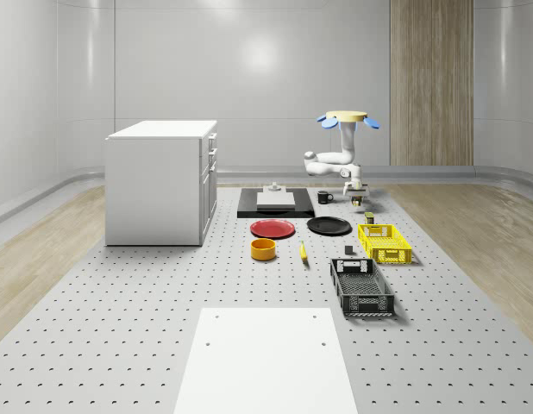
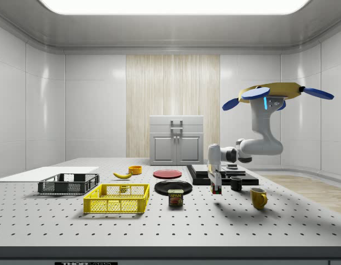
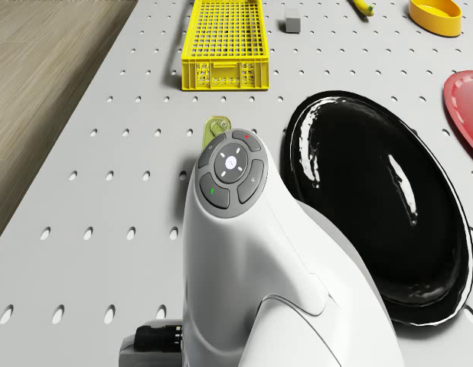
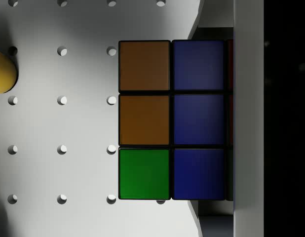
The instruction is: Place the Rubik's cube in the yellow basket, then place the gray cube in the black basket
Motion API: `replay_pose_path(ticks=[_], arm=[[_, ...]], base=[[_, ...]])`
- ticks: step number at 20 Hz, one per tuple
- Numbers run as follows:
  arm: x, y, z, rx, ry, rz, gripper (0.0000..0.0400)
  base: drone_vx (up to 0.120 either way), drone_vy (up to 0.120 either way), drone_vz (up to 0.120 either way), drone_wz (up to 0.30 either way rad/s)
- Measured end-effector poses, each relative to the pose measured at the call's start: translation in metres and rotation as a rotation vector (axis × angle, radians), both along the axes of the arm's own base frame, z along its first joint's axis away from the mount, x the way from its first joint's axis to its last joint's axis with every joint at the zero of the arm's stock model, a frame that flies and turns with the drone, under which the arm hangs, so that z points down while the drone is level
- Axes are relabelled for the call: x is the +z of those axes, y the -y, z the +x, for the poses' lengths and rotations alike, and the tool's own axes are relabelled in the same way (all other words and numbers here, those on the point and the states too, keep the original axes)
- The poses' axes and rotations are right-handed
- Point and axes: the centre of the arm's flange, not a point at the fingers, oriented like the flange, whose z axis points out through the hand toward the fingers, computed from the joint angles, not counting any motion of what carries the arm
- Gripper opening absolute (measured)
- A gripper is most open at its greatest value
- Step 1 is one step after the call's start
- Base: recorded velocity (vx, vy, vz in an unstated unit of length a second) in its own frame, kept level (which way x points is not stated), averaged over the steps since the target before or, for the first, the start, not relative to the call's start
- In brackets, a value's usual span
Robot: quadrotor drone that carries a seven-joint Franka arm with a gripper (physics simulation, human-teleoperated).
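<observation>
Drone (image 1: 347, 116) hovers over table's (image 1: 120, 328) far right part, arm dropped so gripper (image 2: 216, 186) sits right at Rubik's cube (image 4: 170, 121), just beyond yellow basket (image 1: 385, 242). Top-down grasp, cube already off the table. Gray cube (image 1: 348, 251) waits by black basket (image 1: 361, 287).

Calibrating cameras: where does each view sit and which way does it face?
Whole-scene: high off the table's near end, facing its length; drone hovering, arm, hand past the yellow basket.
Side: table height, facing across; same three.
Drone: looks down its arm.
Wrist: straight at the Rubik's cube.
Whole-scene and side share the basket.
</observation>
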Motion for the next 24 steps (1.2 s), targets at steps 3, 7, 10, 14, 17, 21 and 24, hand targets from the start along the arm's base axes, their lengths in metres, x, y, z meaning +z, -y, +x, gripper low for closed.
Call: replay_pose_path(ticks=[3, 7, 10, 14, 17, 21, 24], arm=[[-0.0041, 0.0000, 0.0000, 0.000, 0.000, 0.000, 0.0325], [-0.0068, 0.0000, 0.0000, 0.000, 0.000, 0.000, 0.0325], [-0.0077, 0.0000, 0.0000, 0.000, 0.000, 0.000, 0.0325], [-0.0083, 0.0000, 0.0000, 0.000, 0.000, 0.000, 0.0325], [-0.0085, 0.0000, 0.0000, 0.000, 0.000, 0.000, 0.0325], [-0.0086, 0.0000, 0.0000, 0.000, 0.000, 0.000, 0.0325], [-0.0086, 0.0000, 0.0000, 0.000, 0.000, 0.000, 0.0325]], base=[[0.000, 0.000, 0.120, 0.000], [0.020, 0.000, 0.120, 0.000], [0.120, 0.000, 0.027, 0.000], [0.120, 0.000, 0.000, 0.000], [0.120, 0.000, 0.000, 0.000], [0.120, 0.000, 0.000, 0.000], [0.120, 0.000, 0.000, 0.000]])
